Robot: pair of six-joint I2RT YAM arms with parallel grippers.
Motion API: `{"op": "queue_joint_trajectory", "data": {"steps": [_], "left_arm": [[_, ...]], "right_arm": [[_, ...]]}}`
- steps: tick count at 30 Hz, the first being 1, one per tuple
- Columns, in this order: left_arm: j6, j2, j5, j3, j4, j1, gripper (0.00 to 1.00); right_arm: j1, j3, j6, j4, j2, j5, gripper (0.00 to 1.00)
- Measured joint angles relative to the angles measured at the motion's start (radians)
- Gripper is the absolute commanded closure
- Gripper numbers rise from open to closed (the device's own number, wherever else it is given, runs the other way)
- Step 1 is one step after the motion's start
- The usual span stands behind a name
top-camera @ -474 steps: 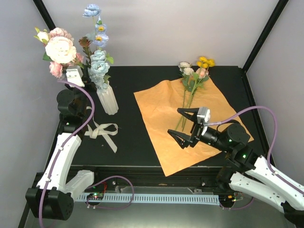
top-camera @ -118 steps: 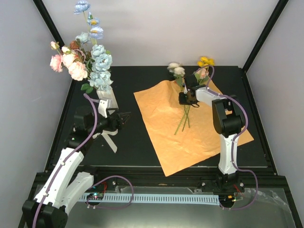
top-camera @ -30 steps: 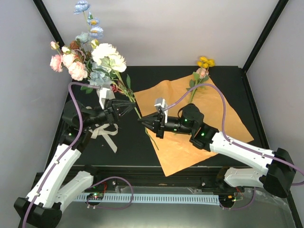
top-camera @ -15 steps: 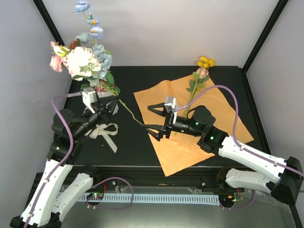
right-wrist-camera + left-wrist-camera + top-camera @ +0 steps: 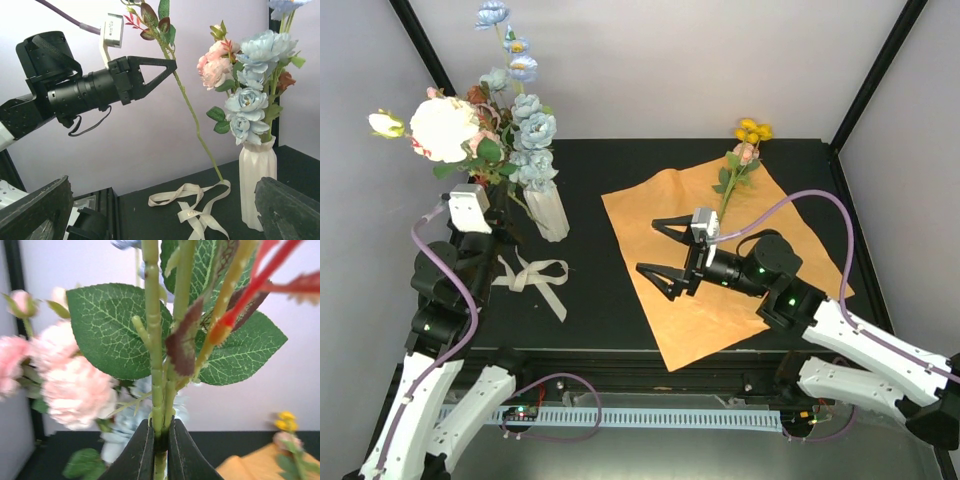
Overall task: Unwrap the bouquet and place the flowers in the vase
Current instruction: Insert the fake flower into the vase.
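On our black counter (image 5: 620,180), pale walls (image 5: 670,60) around, left tool (image 5: 160,432) pinches a flower stem (image 5: 152,340); right tool (image 5: 648,247) gapes empty over orange paper (image 5: 660,210).

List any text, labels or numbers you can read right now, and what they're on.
None readable. The vase, orange paper and cream ribbon show no lettering; the small circuit board at the near rail is too small to tell.

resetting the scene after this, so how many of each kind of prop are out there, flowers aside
tall ribbed off-white vase: 1
large orange paper sheet: 1
cream ribbon: 1
total: 3
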Motion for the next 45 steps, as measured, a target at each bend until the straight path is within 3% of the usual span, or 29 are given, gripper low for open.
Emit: {"op": "queue_joint_trajectory", "data": {"steps": [6, 13, 29, 45], "left_arm": [[0.115, 0.032, -0.154, 0.008, 0.091, 0.0, 0.99], [0.135, 0.104, -0.18, 0.06, 0.202, 0.011, 0.98], [0.134, 0.193, -0.016, 0.06, 0.38, 0.108, 0.98], [0.051, 0.228, 0.124, -0.073, 0.353, 0.209, 0.98]], "right_arm": [[0.0, -0.018, -0.026, -0.008, -0.049, 0.019, 0.0], [0.0, -0.031, -0.043, -0.023, -0.073, 0.034, 0.0], [0.0, -0.031, -0.064, -0.052, -0.115, 0.076, 0.0], [0.0, -0.031, -0.061, -0.061, -0.117, 0.082, 0.0]]}}
